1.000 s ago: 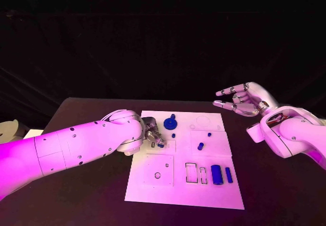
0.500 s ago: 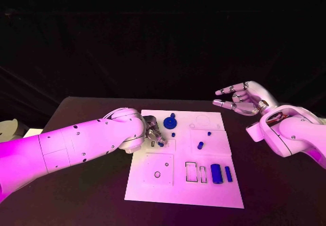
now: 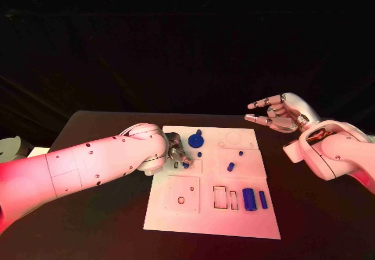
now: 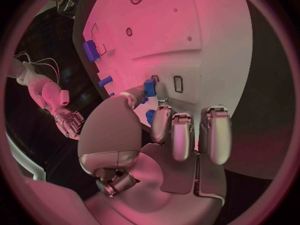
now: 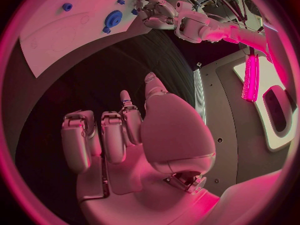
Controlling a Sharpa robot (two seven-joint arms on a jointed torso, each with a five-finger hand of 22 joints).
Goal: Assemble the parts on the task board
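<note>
— At about ten o'clock on the task board [image 3: 203, 216], the left hand [image 3: 175, 154] pinches a small blue part [image 4: 149, 87] over the left-edge slots. See it?

— From above, barely; the fingertips hide part of it. The left wrist view is plainer: thumb and a finger close on the piece, tip just above a small rectangular slot [image 4: 178, 84].

— How will it handle, do you reckon?

— Light, stiff and smooth, I'd judge, so prone to twist or slip. Best held by its upper end, leaving the lower end free to enter.

— And the others?

— A blue gear [image 3: 195, 142] at twelve o'clock, a short peg [image 3: 231, 167] near the centre, a thick cylinder [image 3: 249, 200] and a thin bar [image 3: 263, 200] at four o'clock beside empty rectangular cut-outs.

— The right hand [image 3: 279, 114]?

— Off the board at two o'clock, raised, fingers apart and curled, holding nothing. The right wrist view shows its palm bare, and the left hand at the gear end beyond.
</note>
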